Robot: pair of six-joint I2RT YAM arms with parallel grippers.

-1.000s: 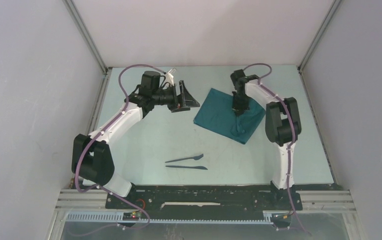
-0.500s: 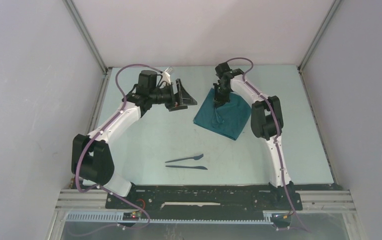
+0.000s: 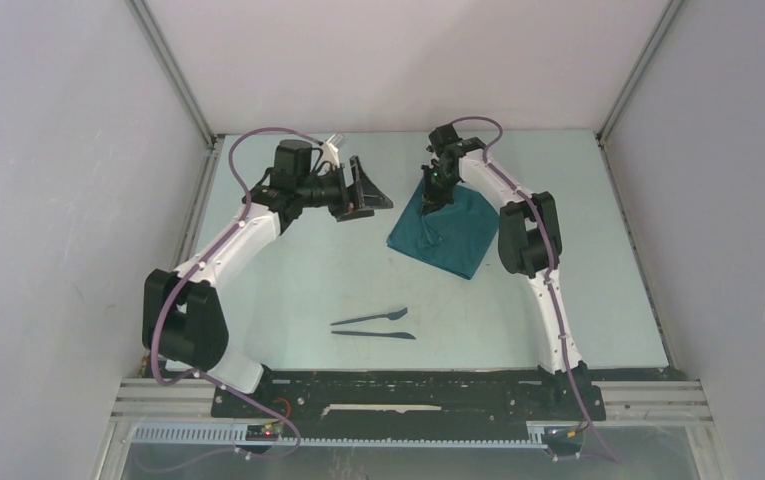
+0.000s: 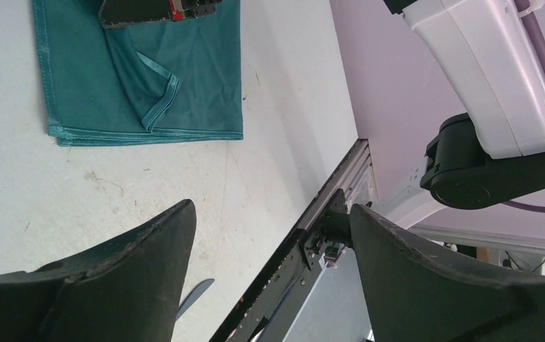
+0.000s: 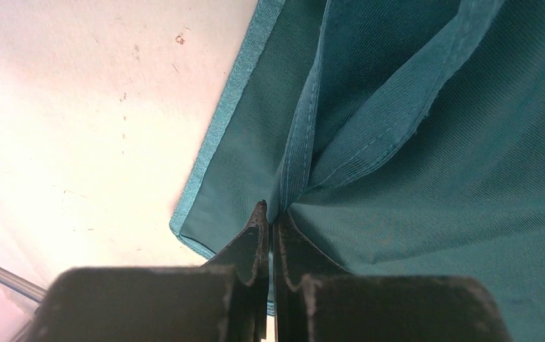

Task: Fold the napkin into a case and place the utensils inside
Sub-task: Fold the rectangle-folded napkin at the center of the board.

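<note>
The dark teal napkin [image 3: 453, 232] lies folded over on the far middle of the table; it also shows in the left wrist view [image 4: 141, 71] and the right wrist view [image 5: 426, 157]. My right gripper [image 3: 432, 203] is shut on a hemmed fold of the napkin [image 5: 294, 178] near its far left corner. My left gripper [image 3: 376, 195] is open and empty, hovering just left of the napkin, jaws wide apart [image 4: 269, 235]. The two dark utensils, a fork-like piece [image 3: 370, 317] and a knife [image 3: 374, 335], lie side by side near the table's front middle.
The black rail [image 3: 408, 385] with both arm bases runs along the near edge. Grey walls enclose the table on the left, back and right. The right arm's white link [image 4: 483, 71] fills the upper right of the left wrist view.
My right gripper has dragged the napkin's right part leftward over itself, from the right half to the far left corner. The napkin is now narrower. The left gripper shifted slightly.
</note>
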